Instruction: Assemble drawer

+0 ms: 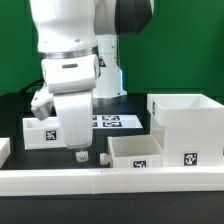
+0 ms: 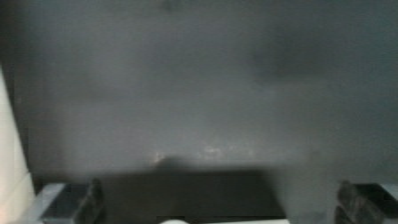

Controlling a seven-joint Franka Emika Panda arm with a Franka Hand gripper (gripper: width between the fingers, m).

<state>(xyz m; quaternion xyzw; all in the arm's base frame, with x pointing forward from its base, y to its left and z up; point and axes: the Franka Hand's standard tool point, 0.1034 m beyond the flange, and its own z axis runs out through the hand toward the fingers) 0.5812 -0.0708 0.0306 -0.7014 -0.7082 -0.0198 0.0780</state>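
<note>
The drawer's large open-sided box shell (image 1: pixel 186 122) stands at the exterior view's right. One small tray (image 1: pixel 134 151) with a tag sits at its left side near the middle. Its knob (image 1: pixel 103 157) points toward my gripper. The second small tray (image 1: pixel 38 131) lies at the left, partly hidden behind my arm. My gripper (image 1: pixel 79 152) points down, low over the black table between the two trays. In the wrist view my gripper (image 2: pixel 214 205) is open, its fingers (image 2: pixel 64 203) wide apart with dark table between them and a small white knob at the bottom edge.
The long low white rail (image 1: pixel 110 180) runs along the front edge. The marker board (image 1: pixel 110 122) lies behind my gripper. A white edge (image 2: pixel 9 150) shows at the side of the wrist view. A green wall stands behind.
</note>
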